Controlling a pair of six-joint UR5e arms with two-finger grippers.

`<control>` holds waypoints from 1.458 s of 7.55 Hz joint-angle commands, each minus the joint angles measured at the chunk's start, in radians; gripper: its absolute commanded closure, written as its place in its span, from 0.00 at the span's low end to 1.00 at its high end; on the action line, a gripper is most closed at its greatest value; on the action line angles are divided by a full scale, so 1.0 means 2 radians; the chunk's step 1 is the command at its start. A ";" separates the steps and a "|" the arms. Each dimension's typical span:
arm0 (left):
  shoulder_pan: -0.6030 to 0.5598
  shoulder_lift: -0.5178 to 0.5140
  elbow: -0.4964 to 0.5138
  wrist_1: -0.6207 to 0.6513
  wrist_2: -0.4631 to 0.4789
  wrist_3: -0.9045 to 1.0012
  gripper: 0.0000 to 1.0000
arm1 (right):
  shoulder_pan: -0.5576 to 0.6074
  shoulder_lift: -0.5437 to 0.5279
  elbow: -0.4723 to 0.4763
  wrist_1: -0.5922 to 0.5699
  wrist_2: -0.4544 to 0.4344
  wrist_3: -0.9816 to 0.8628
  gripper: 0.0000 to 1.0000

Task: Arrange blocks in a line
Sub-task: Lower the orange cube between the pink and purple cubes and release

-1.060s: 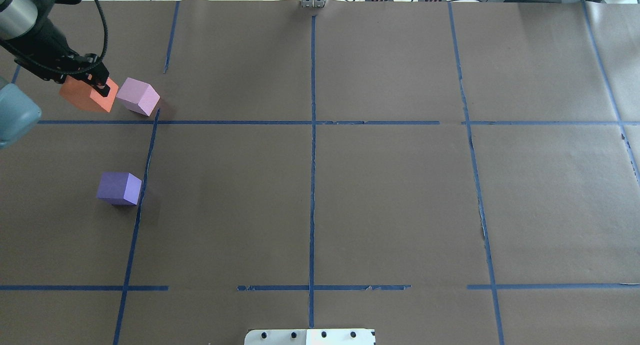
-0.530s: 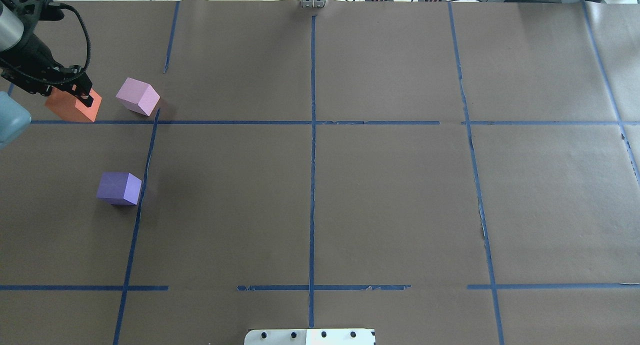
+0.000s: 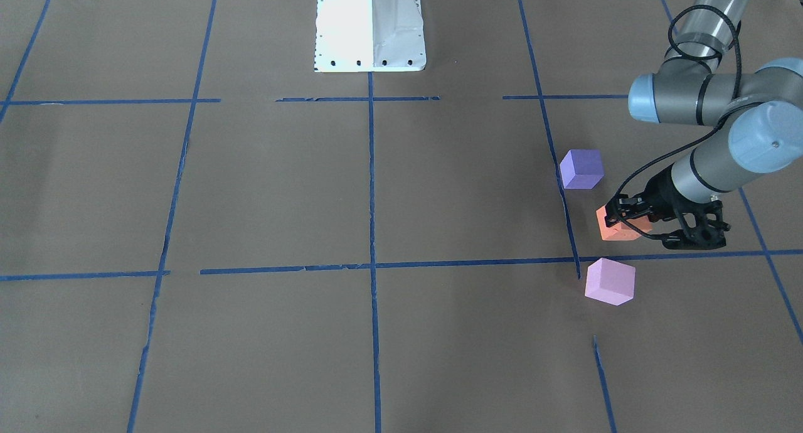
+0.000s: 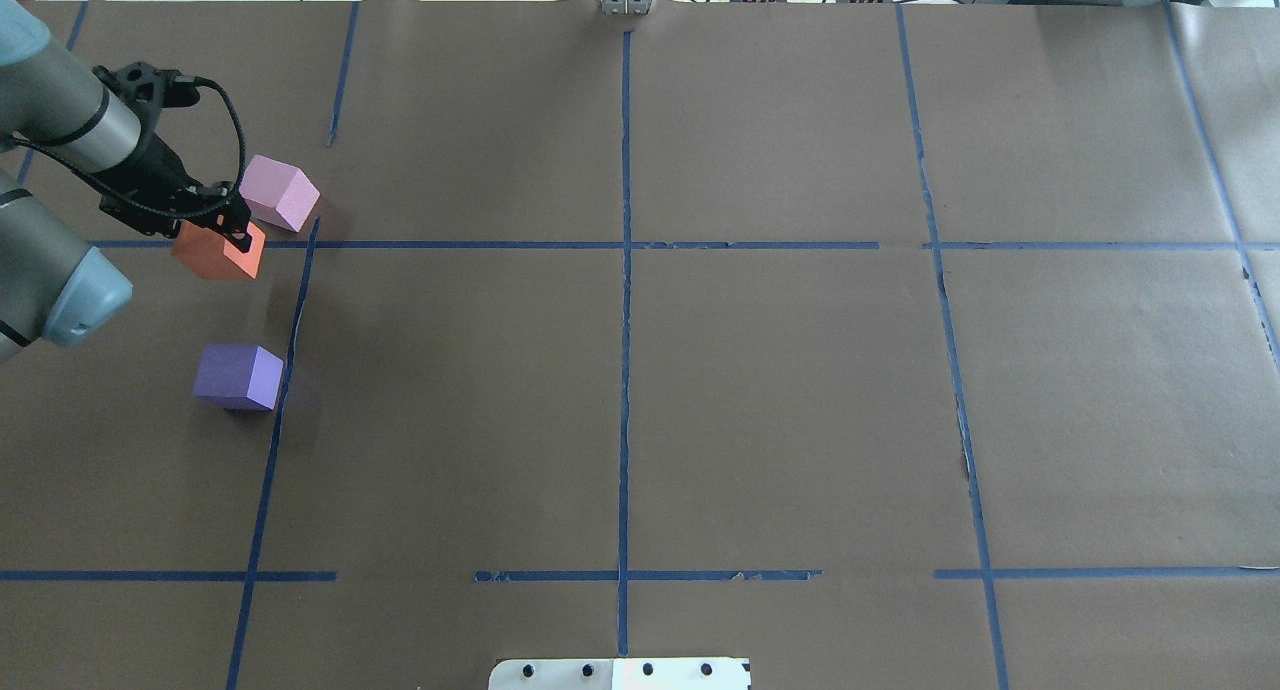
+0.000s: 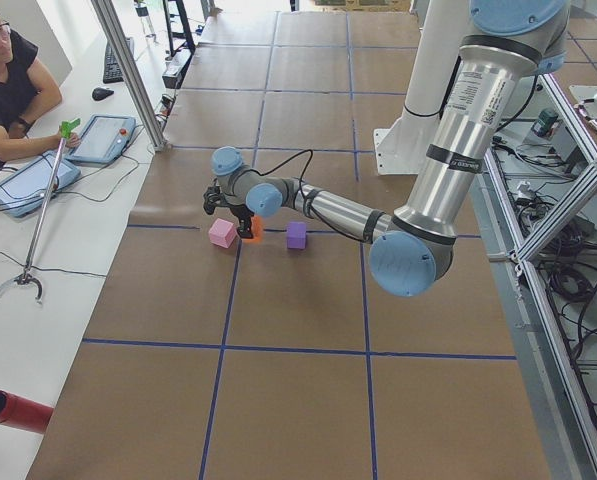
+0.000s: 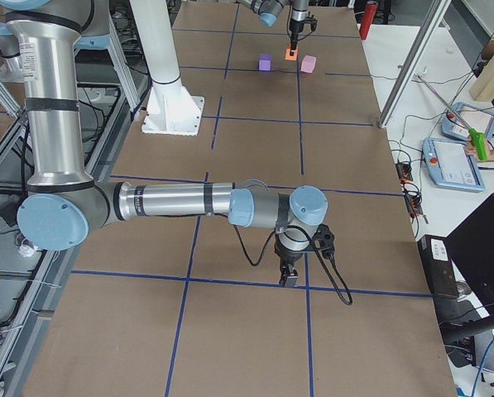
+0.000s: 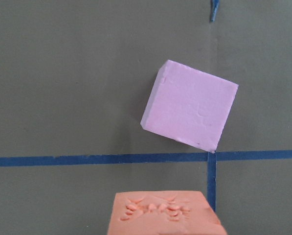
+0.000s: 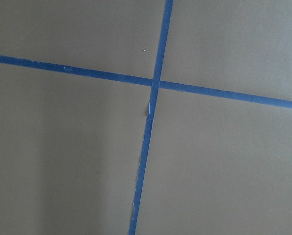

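Brown paper covers the table (image 4: 780,390), ruled into squares by blue tape (image 4: 624,370). In the overhead view all three blocks sit toward 9 to 10 o'clock from the table's middle. The left gripper (image 4: 215,235) is closed on the orange block (image 4: 212,260), its black fingers pinching opposite sides. Whether the block touches the paper or hangs just above it cannot be told. The pink block (image 4: 279,192) lies near, at about 1 to 2 o'clock from the orange one and apart from it. It is turned askew to the tape, with one corner at a tape crossing. The purple block (image 4: 238,376) rests at about 6 o'clock from the orange one, farther off than the pink and just beside a tape line. In the left wrist view the orange block's top face shows small dents. The right gripper (image 6: 289,277) hangs near another tape crossing, well apart from the blocks. It is seen only from the side, so whether it is open or closed cannot be told.
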 commanded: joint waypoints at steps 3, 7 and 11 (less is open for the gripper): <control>0.028 0.000 0.027 -0.037 0.003 -0.020 1.00 | 0.000 0.000 0.000 0.000 0.000 0.000 0.00; 0.030 -0.001 0.033 -0.062 0.002 -0.022 0.00 | 0.000 0.000 0.000 0.000 0.000 0.000 0.00; -0.020 0.005 -0.042 -0.011 -0.003 -0.010 0.00 | 0.000 0.000 0.000 0.000 0.000 0.000 0.00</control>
